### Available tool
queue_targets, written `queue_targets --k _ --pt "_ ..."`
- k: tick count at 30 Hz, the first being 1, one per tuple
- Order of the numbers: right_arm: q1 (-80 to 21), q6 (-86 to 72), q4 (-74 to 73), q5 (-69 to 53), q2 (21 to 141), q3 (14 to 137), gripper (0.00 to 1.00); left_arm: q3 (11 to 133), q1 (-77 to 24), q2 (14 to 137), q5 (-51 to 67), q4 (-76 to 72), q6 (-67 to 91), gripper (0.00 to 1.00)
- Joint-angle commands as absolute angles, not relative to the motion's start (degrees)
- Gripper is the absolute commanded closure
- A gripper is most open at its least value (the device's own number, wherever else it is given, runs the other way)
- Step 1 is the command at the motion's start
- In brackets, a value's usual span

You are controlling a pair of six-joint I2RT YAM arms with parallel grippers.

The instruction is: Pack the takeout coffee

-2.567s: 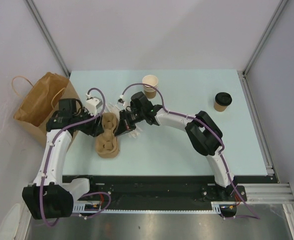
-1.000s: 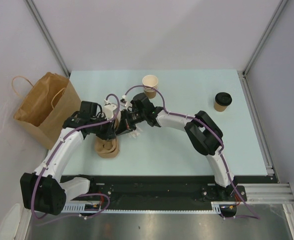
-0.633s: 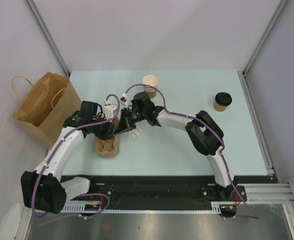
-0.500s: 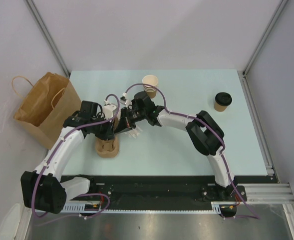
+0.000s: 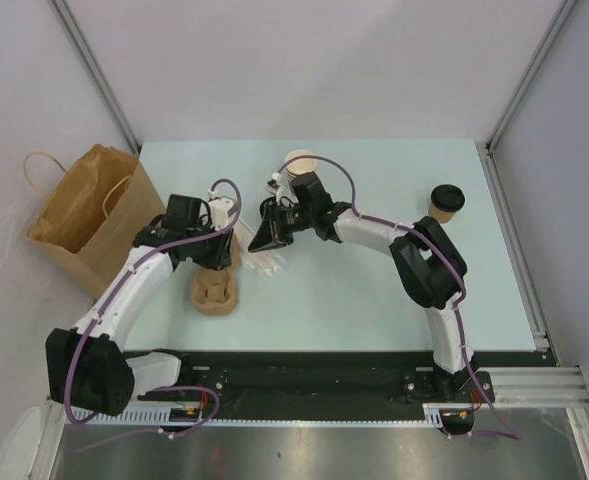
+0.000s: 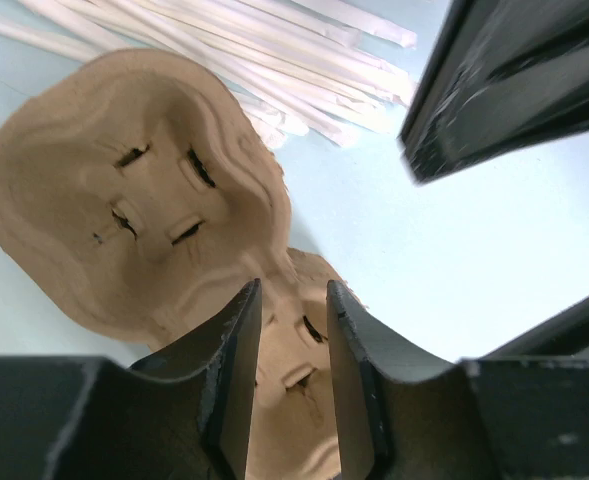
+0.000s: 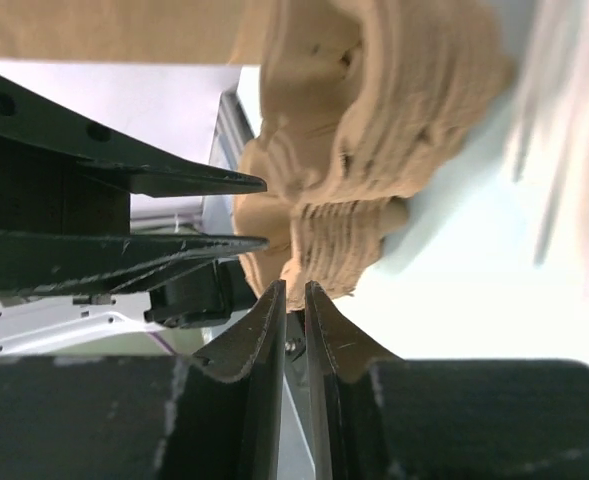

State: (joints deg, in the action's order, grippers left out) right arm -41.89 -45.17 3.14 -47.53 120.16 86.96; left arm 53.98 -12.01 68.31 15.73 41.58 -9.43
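Overhead view of a pale surface (image 5: 354, 300). One lidded takeout coffee (image 5: 446, 201) stands alone at the upper right of the frame, well apart from both arms. At centre left, the left pincer (image 6: 292, 292) hovers over a stack of pulp cup carriers (image 5: 216, 290), jaws slightly parted and empty. The right pincer (image 7: 295, 288), open only a sliver, holds nothing, near wrapped straws (image 5: 264, 263). A brown paper bag (image 5: 79, 215) stands at far left.

Bright even light, blurred wrist close-ups
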Motion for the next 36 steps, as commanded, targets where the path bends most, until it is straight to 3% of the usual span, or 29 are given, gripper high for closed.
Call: queue_targets --k 1,20,27,36 --pt "-40.9 -42.2 1.4 -45.6 116.5 86.5 0.82 57.2 -12.7 70.4 14.0 38.6 -9.8 0.66" --pt "-41.0 -42.6 2.6 -46.6 117.4 86.4 0.83 57.6 -12.7 75.1 14.2 36.7 -11.0 0.72" --pt "-41.1 -42.8 3.0 -46.8 117.8 86.5 0.83 57.7 -12.7 74.1 14.8 37.0 -10.9 0.99" --pt "-41.7 -43.4 4.5 -47.3 119.0 87.2 0.83 57.9 -12.3 69.2 14.9 38.8 -10.9 1.0"
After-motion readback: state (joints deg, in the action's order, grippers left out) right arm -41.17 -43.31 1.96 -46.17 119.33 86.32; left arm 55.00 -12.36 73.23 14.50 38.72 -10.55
